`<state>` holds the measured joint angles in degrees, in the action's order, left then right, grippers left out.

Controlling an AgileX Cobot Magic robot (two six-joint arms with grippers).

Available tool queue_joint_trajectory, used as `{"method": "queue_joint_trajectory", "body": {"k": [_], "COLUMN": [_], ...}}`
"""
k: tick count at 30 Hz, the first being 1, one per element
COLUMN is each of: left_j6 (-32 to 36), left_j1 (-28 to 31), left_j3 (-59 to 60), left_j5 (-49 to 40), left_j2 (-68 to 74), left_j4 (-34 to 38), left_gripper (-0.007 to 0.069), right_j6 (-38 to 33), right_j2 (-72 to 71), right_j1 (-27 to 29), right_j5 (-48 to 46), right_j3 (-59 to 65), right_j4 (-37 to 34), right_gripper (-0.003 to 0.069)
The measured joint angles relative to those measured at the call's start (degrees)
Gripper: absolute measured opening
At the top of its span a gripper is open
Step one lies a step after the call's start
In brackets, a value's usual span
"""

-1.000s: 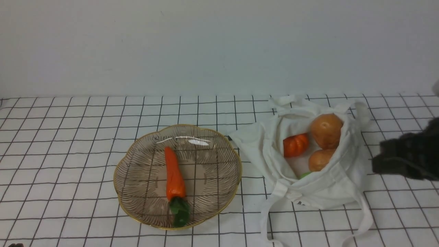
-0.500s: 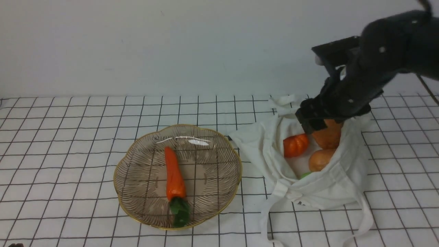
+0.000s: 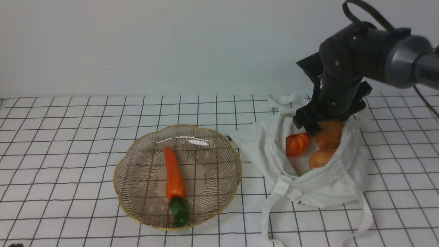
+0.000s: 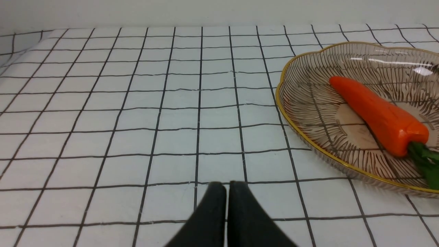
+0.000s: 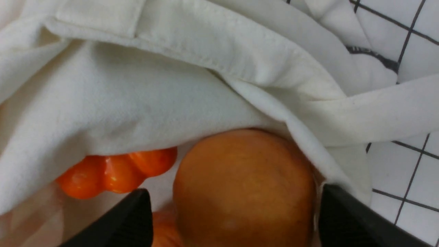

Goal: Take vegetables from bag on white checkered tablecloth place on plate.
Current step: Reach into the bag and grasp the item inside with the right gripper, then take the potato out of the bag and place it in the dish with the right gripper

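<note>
Two potatoes in the bag: large potato, partly behind the right end effector in the front view; small potato nearer the camera. Right wrist view shows what the front view hides: jaws spread, one on either side of the large potato. Pumpkin in the bag too, lobes partly under a fold in the wrist view. Green bit shows only in the front view.

Left wrist view: left end effector closed, tips together, over bare cloth; carrot lies in the plate, which that view cuts off.

Surface: white cloth, thin black grid, slightly wavy lines. Room: plain pale wall behind.
</note>
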<state>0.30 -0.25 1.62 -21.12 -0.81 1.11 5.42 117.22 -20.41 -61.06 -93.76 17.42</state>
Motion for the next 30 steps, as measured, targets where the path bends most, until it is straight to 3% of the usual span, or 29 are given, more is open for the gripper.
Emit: {"method": "queue_joint_trajectory", "body": {"k": [4, 9, 23, 28, 30], "left_j6": [0.0, 0.0, 0.0, 0.0, 0.0], "left_j1": [0.0, 0.0, 0.0, 0.0, 0.0], "left_j3": [0.0, 0.0, 0.0, 0.0, 0.0], "left_j5": [0.0, 0.0, 0.0, 0.0, 0.0], "left_j2": [0.0, 0.0, 0.0, 0.0, 0.0], "left_j4": [0.0, 0.0, 0.0, 0.0, 0.0], "left_gripper": [-0.0008, -0.0008, -0.0008, -0.0008, -0.0008], "right_j6": [0.1, 0.1, -1.2, -1.4, -3.5], "right_j2": [1.2, 1.3, -10.0, -14.9, -16.1], "right_j1": [0.0, 0.0, 0.0, 0.0, -0.4], "right_j5": [-0.5, -1.9, -7.4, -9.8, -10.0], "right_j3": [0.0, -0.7, -5.2, -5.2, -5.2], "right_j4": [0.6, 0.4, -6.1, -15.7, -23.9], "right_gripper": [0.0571, 0.0457, 0.0458, 0.0458, 0.0458]}}
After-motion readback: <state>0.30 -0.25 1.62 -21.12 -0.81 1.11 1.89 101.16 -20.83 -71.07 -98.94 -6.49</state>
